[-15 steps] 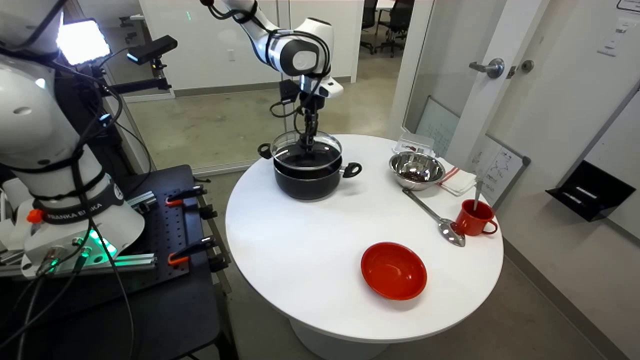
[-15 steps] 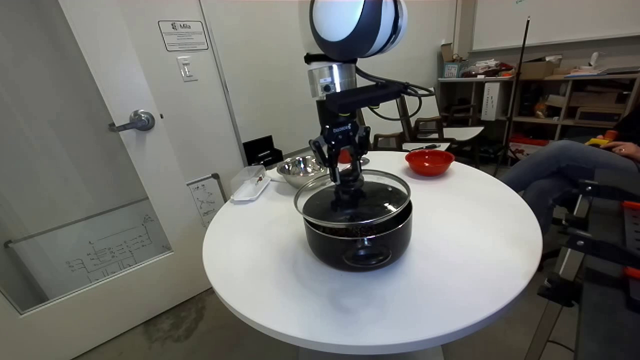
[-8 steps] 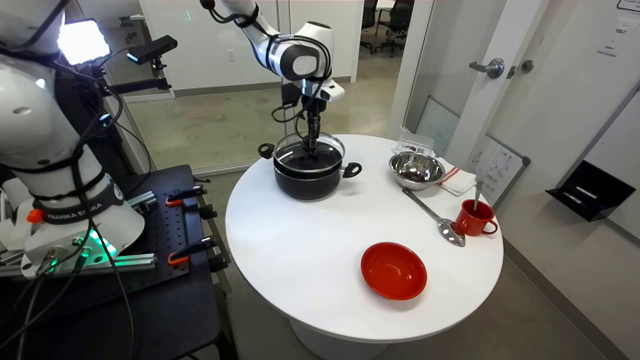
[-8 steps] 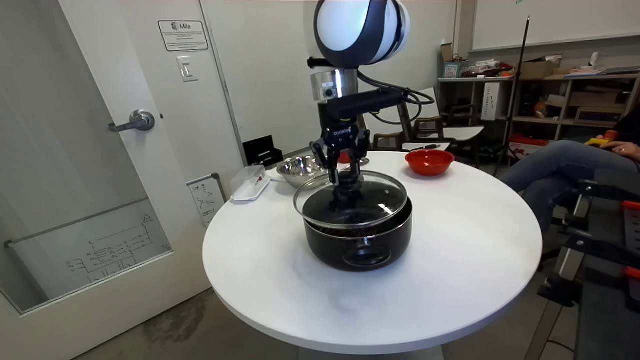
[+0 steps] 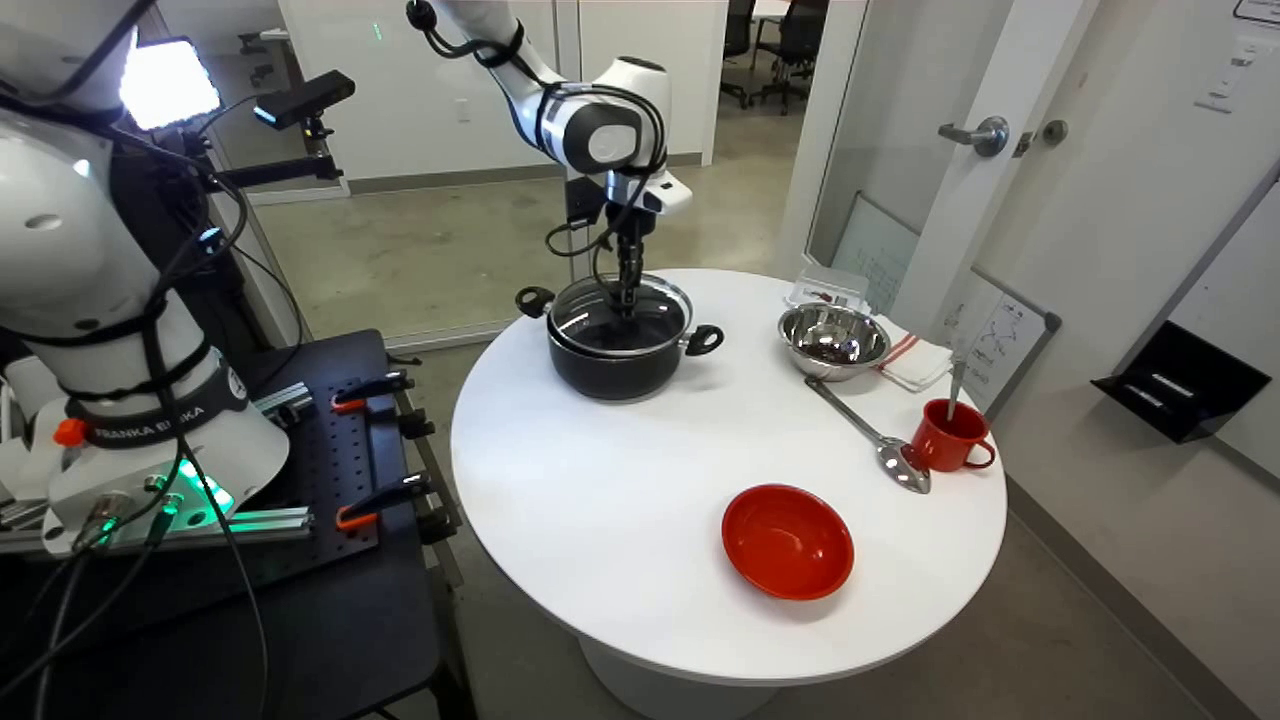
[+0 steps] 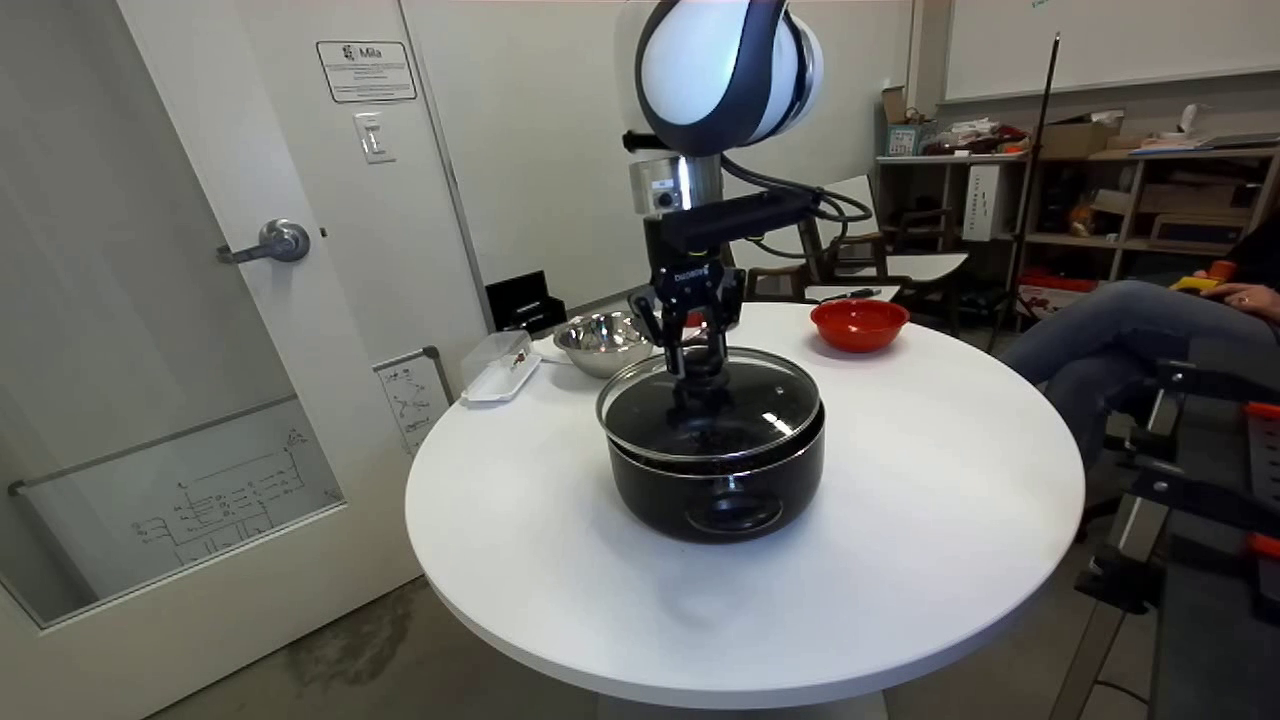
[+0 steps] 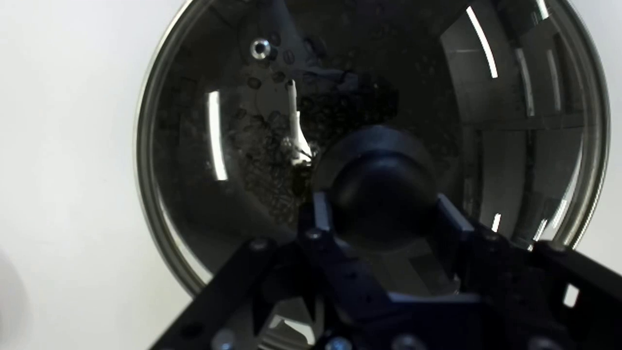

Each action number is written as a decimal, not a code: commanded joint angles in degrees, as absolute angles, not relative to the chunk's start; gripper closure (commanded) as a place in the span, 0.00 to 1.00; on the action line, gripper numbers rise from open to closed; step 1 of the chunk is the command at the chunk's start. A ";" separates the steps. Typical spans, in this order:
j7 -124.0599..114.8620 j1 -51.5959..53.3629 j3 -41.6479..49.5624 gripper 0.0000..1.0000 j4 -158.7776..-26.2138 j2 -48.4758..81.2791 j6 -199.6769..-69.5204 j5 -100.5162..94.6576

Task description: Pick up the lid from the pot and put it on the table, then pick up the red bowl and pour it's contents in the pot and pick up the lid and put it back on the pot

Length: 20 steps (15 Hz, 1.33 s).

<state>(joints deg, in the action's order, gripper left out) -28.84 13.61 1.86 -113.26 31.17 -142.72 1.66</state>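
Gripper [image 7: 387, 212] pinches knob [image 7: 384, 189] of lid [image 5: 655, 325] between fingers [image 7: 322, 211]. Lid slightly askew over pot [image 5: 610, 378], far left on table [image 5: 580, 500]; contact unclear. Red bowl [image 5: 788, 543], near side, looks empty; dark bits [image 7: 277, 184] in pot: pouring presumably done. Remaining: seat lid, release.

Lid [image 7: 371, 109] partly outside wrist view

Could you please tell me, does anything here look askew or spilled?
The lid looks askew: in an exterior view, a dark gap shows between it and the pot, while the gripper holds the lid's knob. I see no spill.
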 commanded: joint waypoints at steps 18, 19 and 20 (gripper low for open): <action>-27.97 13.60 1.38 0.75 -112.21 31.67 -142.25 1.65; -28.01 13.72 1.33 0.75 -112.49 31.45 -142.17 1.59; -28.11 13.86 1.32 0.75 -112.60 31.36 -141.99 1.49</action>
<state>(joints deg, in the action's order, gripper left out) -28.68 13.66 1.60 -113.13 31.84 -142.88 1.69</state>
